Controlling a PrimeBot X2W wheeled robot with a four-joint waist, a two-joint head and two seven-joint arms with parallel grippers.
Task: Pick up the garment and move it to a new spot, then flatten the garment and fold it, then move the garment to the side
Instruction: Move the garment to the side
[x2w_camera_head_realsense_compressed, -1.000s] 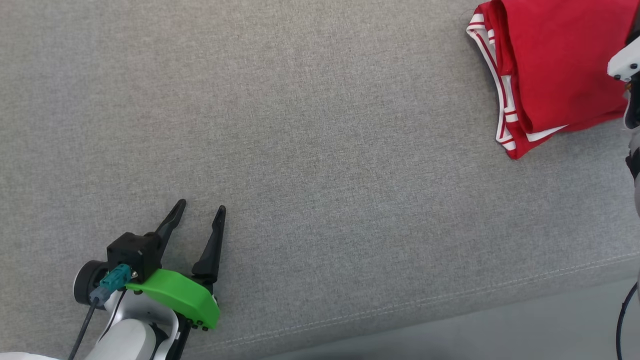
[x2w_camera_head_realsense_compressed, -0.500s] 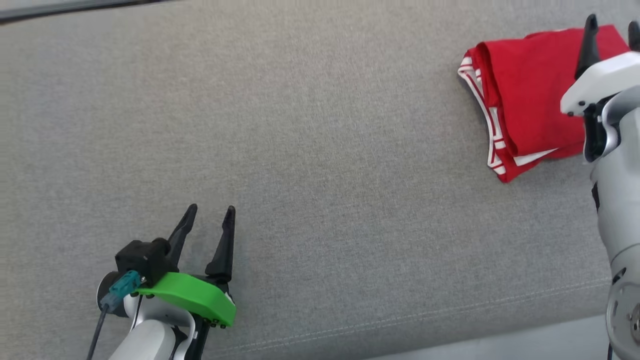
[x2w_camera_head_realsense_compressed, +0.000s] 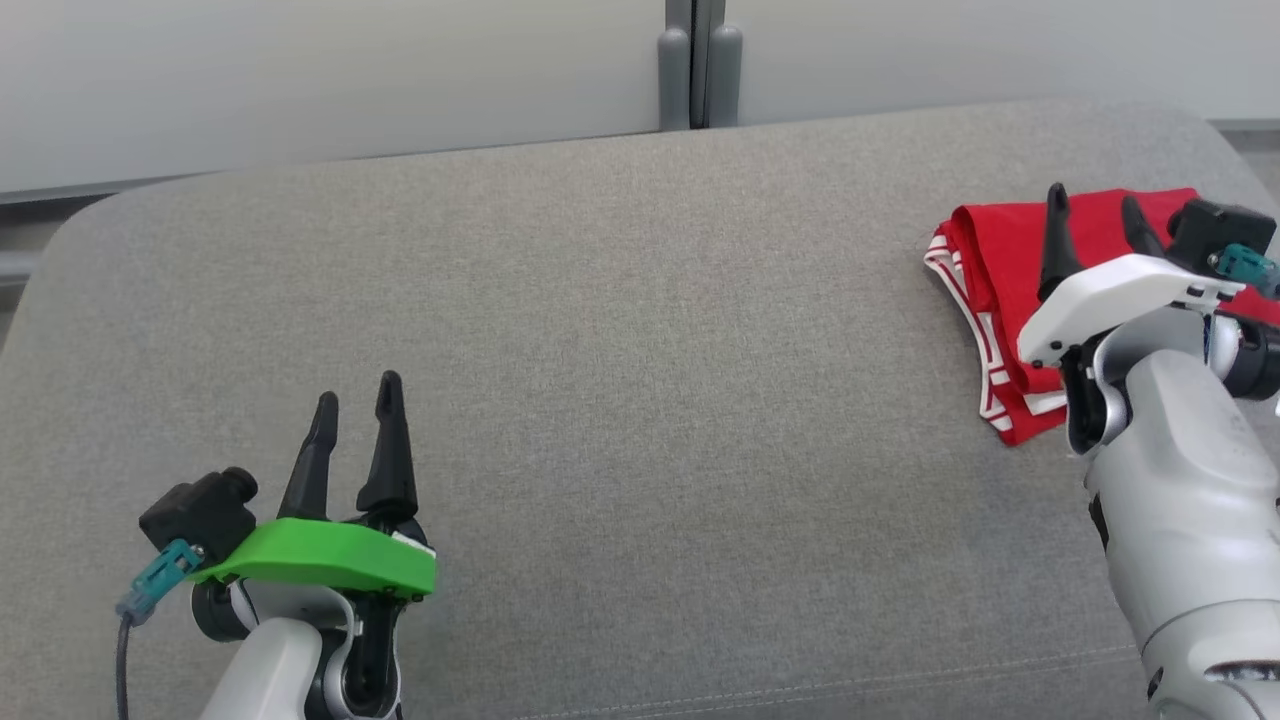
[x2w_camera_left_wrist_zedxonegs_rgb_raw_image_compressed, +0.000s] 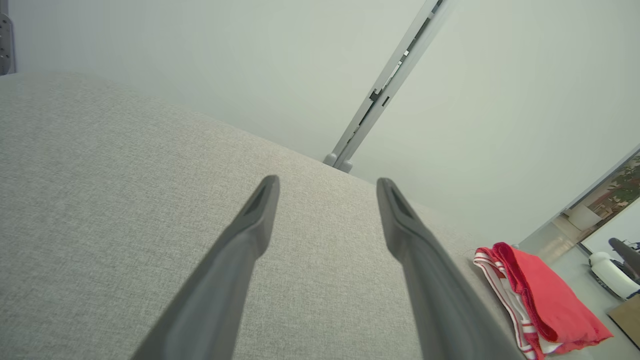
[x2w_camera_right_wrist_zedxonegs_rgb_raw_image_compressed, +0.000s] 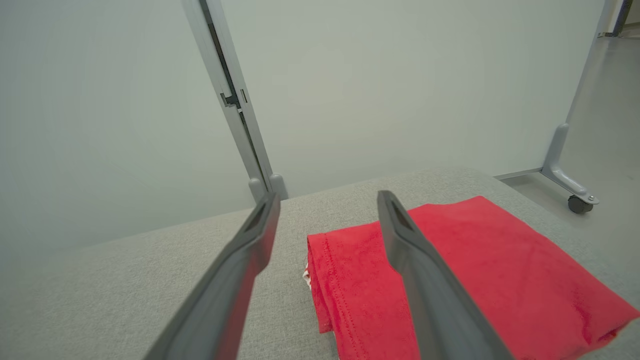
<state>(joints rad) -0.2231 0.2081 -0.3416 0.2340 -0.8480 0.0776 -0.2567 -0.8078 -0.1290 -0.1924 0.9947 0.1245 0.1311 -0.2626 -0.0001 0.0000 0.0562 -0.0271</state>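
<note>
Jaws wide left and right, empty | garment (x2w_camera_head_realsense_compressed: 995, 255) upper right of frame on grey worktop (x2w_camera_head_realsense_compressed: 640, 350), folded | probably soft, light, limp; layers may slide | you pinch the thick folded edge

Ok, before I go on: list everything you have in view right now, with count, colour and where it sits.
garment: one, red with white-striped trim, folded, lying at the right end of the cushion
cushion: one, grey fabric, wide, under the garment
partition panels: two, pale, upright behind the cushion
post: one, grey, between the panels
castor foot: one, grey, on the floor at the partition's right end
left end effector: one, dark fingers, green cover, open and empty over the cushion's near left
right end effector: one, dark fingers, white cover, open and empty, over the garment
</note>
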